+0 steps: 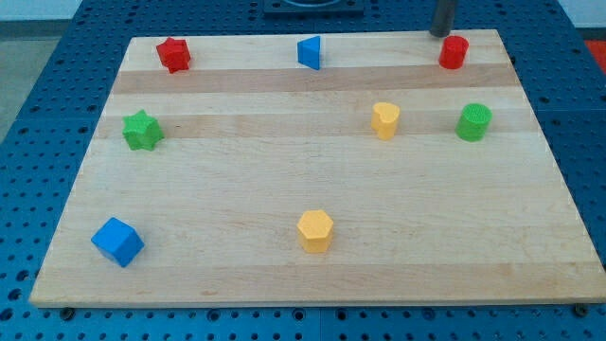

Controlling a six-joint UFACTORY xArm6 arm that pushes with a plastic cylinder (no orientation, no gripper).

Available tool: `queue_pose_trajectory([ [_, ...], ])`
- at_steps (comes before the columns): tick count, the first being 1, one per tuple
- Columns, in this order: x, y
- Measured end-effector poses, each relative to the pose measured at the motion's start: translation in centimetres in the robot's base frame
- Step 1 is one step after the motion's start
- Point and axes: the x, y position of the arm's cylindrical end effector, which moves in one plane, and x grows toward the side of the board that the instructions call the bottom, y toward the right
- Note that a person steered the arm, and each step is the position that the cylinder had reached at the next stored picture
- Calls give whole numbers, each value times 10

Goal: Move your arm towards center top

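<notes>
My rod comes down at the view's top right, and my tip [441,34] rests at the board's top edge, just up and left of the red cylinder [454,52]. The blue triangle [310,52] sits at the top centre, well to the left of my tip. The red star [174,54] is at the top left.
A wooden board [237,189] lies on a blue perforated table. On it are a green star [142,130] at left, a yellow heart-like block [384,120], a green cylinder [473,122] at right, a yellow hexagon [315,230] at bottom centre, and a blue cube [117,241] at bottom left.
</notes>
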Motion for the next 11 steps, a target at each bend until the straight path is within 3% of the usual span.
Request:
queue_pose_trajectory([
  [1, 0, 0],
  [2, 0, -54],
  [4, 0, -59],
  [6, 2, -145],
  [11, 2, -154],
])
